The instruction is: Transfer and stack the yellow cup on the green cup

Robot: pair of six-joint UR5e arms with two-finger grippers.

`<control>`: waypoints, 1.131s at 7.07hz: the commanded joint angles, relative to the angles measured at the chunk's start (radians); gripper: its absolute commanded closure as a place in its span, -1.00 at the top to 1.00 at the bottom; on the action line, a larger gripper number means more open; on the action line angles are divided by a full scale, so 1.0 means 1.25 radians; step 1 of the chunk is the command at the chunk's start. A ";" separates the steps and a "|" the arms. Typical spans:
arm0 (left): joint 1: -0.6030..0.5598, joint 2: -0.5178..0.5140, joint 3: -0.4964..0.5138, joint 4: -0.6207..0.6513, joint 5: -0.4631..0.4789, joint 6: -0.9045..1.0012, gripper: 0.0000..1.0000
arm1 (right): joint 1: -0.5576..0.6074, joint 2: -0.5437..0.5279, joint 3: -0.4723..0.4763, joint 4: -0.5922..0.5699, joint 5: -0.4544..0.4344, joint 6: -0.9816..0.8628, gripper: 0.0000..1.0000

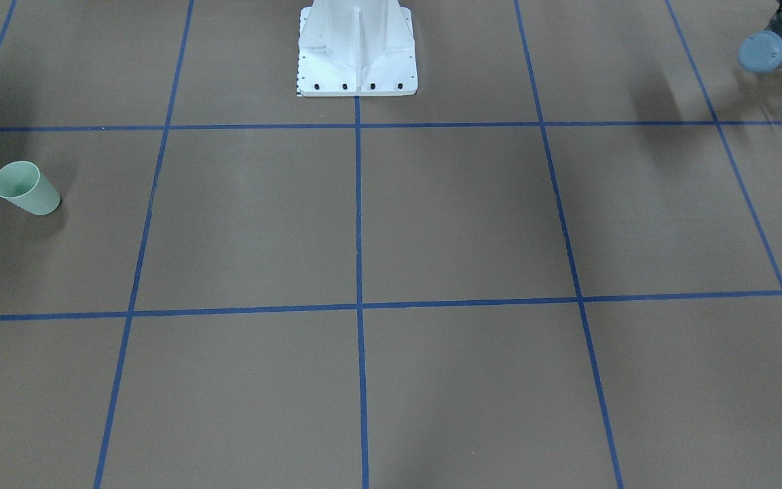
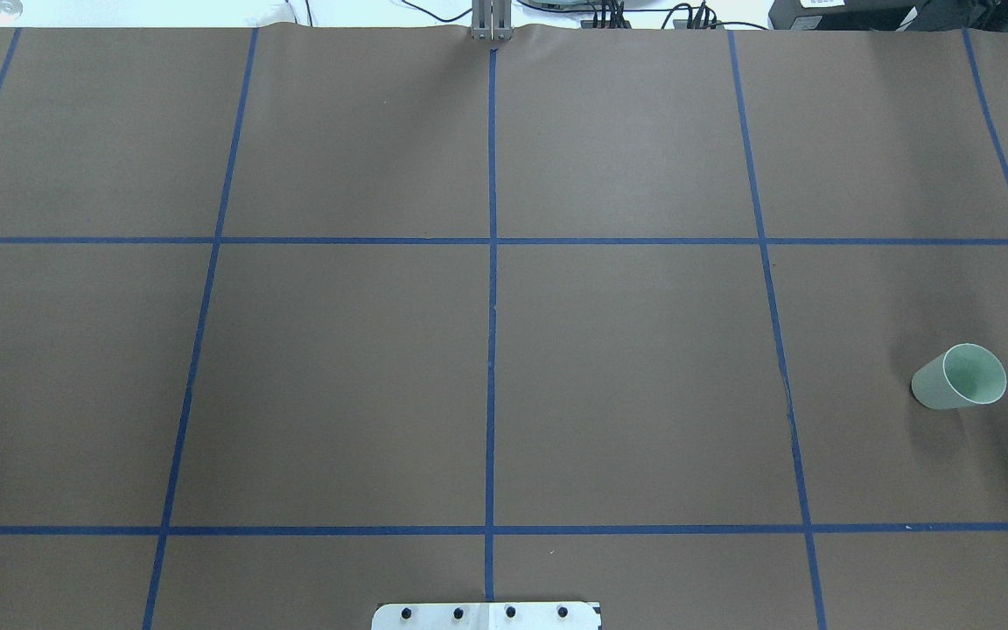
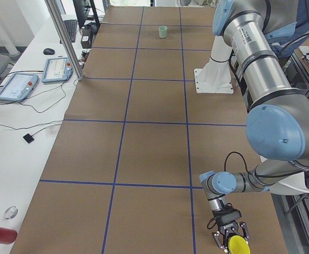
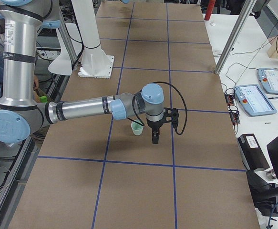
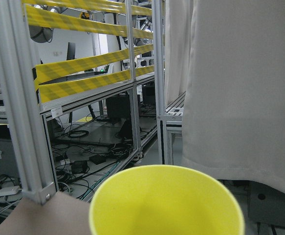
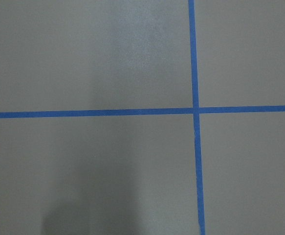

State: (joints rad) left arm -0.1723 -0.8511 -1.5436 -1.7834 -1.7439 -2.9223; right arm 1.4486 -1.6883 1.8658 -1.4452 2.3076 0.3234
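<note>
Brown table [image 2: 346,376] with blue lines is seen; the yellow cup [image 3: 238,245] is found at its left end, right at the left gripper [image 3: 229,237]; the green cup [image 2: 959,377] is stood far off at the right end, beside the right gripper [image 4: 154,137]; the left gripper is closed on the yellow cup; whether the right gripper is closed cannot be told.

Silver tube arms [image 4: 81,110], pale blue joint caps [image 3: 276,132], looping black cable [image 4: 186,113], white pedestal base [image 1: 357,47] with black screws [image 1: 344,87].

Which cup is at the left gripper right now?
The yellow cup, right at the left gripper; the green cup stands alone far across the table.
</note>
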 commanded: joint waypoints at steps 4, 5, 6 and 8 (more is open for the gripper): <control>-0.095 -0.007 0.003 -0.133 0.522 0.282 -0.17 | -0.015 0.007 -0.009 -0.010 0.009 0.003 1.00; -0.141 -0.057 0.003 -0.143 0.540 0.355 -0.17 | -0.015 0.007 -0.011 -0.010 0.009 0.003 1.00; -0.263 -0.143 -0.001 -0.143 0.579 0.509 -0.18 | -0.016 0.007 -0.018 -0.008 0.009 0.003 1.00; -0.493 -0.370 0.036 -0.159 0.711 0.850 -0.18 | -0.040 0.019 -0.024 -0.006 0.011 0.003 1.00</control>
State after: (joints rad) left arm -0.6575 -1.1707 -1.5288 -1.9654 -0.9416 -2.0915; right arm 1.4098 -1.6743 1.8395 -1.4538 2.3203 0.3267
